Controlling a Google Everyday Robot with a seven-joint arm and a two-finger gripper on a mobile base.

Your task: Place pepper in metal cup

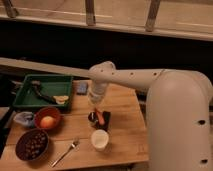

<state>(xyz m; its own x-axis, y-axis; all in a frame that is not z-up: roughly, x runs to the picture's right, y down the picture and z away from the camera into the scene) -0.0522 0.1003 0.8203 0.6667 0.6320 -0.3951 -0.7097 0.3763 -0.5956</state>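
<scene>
No text, label, brand or number can be read anywhere, neither on the wooden table (127, 125) nor on the things it bears. The gripper (98, 107) hangs over the table's middle, just above the metal cup (92, 119).

Dim warm light, gripper (98, 108) shadowed over metal cup (92, 119).

Two bowls (37, 118) (20, 139), two cups (99, 139), jaws (above cup (92, 118))

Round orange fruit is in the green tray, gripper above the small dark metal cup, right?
No. The camera view shows the round orange fruit in the red bowl, beside the green tray. The gripper is above the small dark metal cup.
</scene>
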